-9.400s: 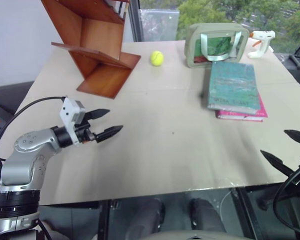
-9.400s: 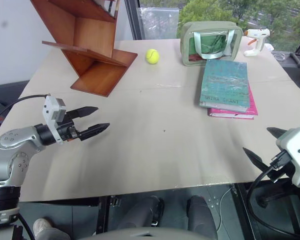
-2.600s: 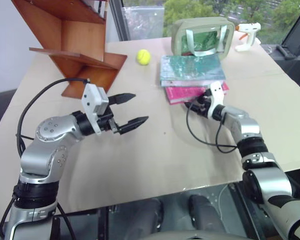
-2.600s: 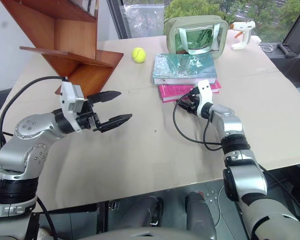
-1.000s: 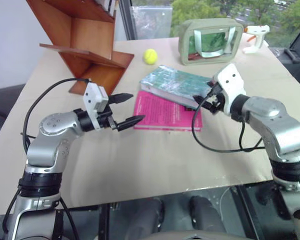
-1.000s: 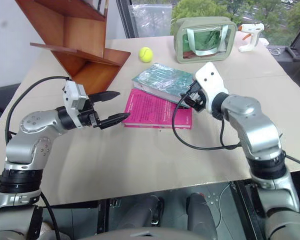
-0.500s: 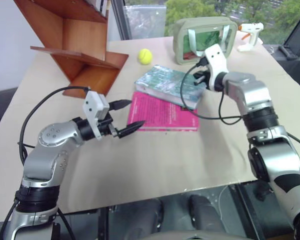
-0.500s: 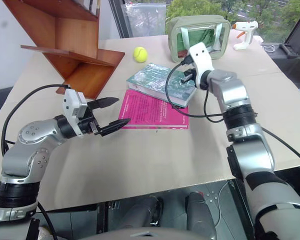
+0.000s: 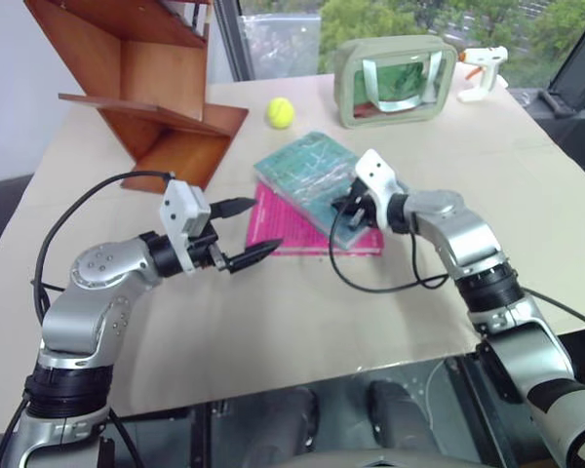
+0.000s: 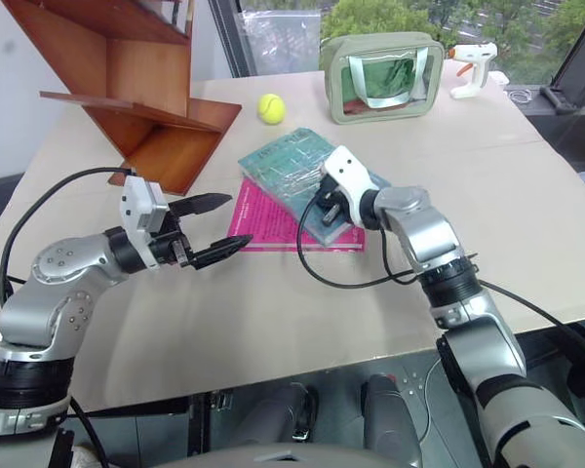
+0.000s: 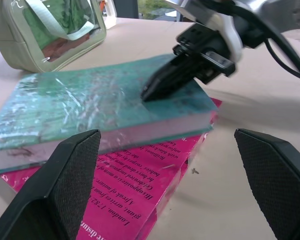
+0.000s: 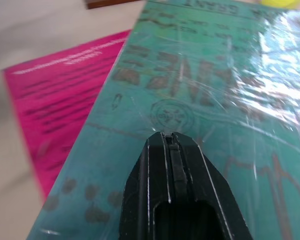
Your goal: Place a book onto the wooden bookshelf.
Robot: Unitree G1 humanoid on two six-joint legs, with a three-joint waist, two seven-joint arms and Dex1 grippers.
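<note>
The teal-green book is positioned near the middle of the desk, lying flat and skewed on top of the pink book, which protrudes from under it toward the left arm. The right gripper is seen with its jaws closed together, nothing held between them, and its tip is set against the top cover of the teal-green book near the edge facing the robot. The left gripper is held just above the desk beside the pink book, apart from both books, with its jaws spread wide and empty. The wooden bookshelf is located at the far left corner of the desk, well apart from the books. A yellow tennis ball is found between the bookshelf and the grey-green framed bag. A white glue gun is placed just beyond the bag.
</note>
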